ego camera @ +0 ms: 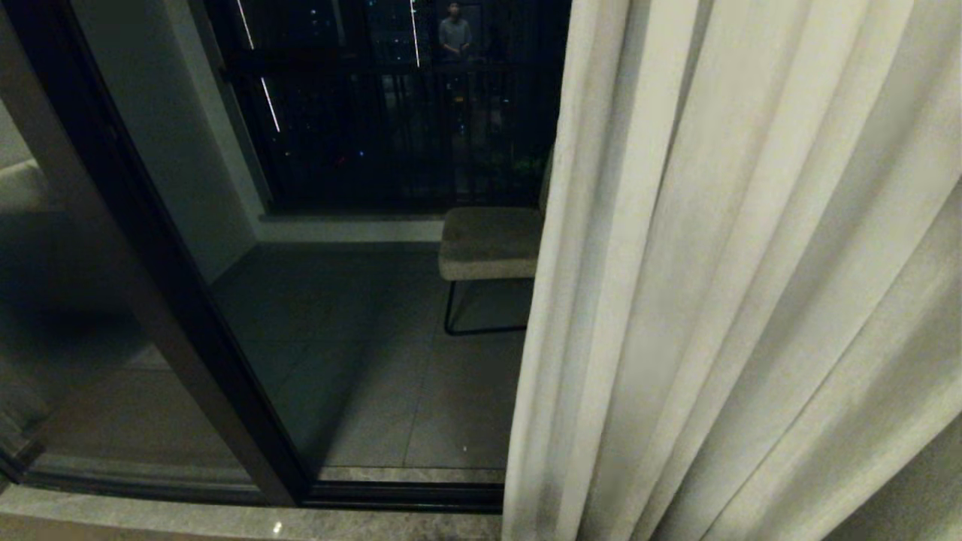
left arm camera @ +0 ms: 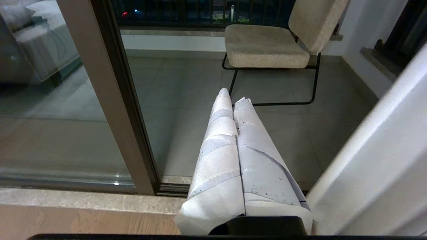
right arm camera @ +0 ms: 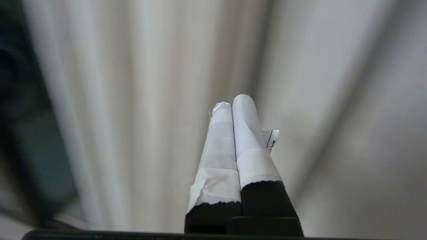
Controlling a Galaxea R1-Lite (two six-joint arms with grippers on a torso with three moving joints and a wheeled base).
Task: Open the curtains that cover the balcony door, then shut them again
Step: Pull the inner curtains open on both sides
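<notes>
The cream curtains (ego camera: 736, 285) hang in vertical folds over the right half of the head view, their edge falling down the middle of it. To the left the balcony door (ego camera: 361, 315) shows bare glass in a dark frame (ego camera: 158, 255). Neither arm shows in the head view. My right gripper (right arm camera: 232, 101) is shut with nothing between its white-taped fingers, and it points at the curtains (right arm camera: 140, 110) close in front. My left gripper (left arm camera: 233, 95) is also shut and empty, pointing at the open doorway (left arm camera: 186, 100) beside the curtains' edge (left arm camera: 377, 160).
Beyond the open doorway, a beige cushioned chair (ego camera: 488, 240) on a thin black frame stands on the balcony's tiled floor, with a black railing (ego camera: 391, 128) behind it. A person's reflection (ego camera: 455, 34) shows in the balcony window. A stone sill (ego camera: 225, 518) runs below the door track.
</notes>
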